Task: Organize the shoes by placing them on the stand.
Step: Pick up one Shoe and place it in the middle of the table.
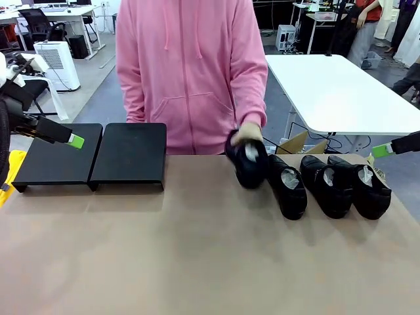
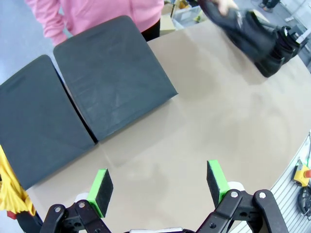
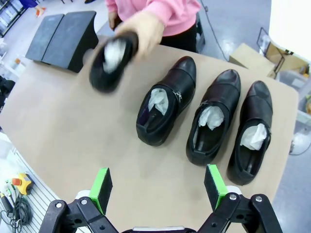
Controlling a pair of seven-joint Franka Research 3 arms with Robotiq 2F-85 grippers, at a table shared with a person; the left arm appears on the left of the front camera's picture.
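Observation:
Three glossy black shoes [image 1: 289, 187] [image 1: 326, 186] [image 1: 367, 187] with white paper inside lie side by side at the table's right. They also show in the right wrist view [image 3: 165, 107] [image 3: 214, 121] [image 3: 250, 131]. The person's hand [image 1: 248, 134] lifts another shoe [image 1: 249, 164] [image 3: 109, 63] [image 2: 248, 34] just left of them. The black two-panel stand [image 1: 129, 154] [image 2: 112, 82] [image 3: 63, 31] sits bare at the far left. My left gripper [image 1: 73, 140] [image 2: 159, 187] hovers open on the near side of the stand. My right gripper [image 1: 382, 150] [image 3: 158, 187] hangs open above the shoes' near side.
The person in a pink hoodie [image 1: 190, 72] stands at the far edge behind the middle. A cardboard box [image 1: 302, 143] sits behind the table, a white table [image 1: 341, 92] beyond it. Something yellow [image 1: 10, 170] lies at the left edge. Brown tabletop [image 1: 197, 249] stretches between stand and shoes.

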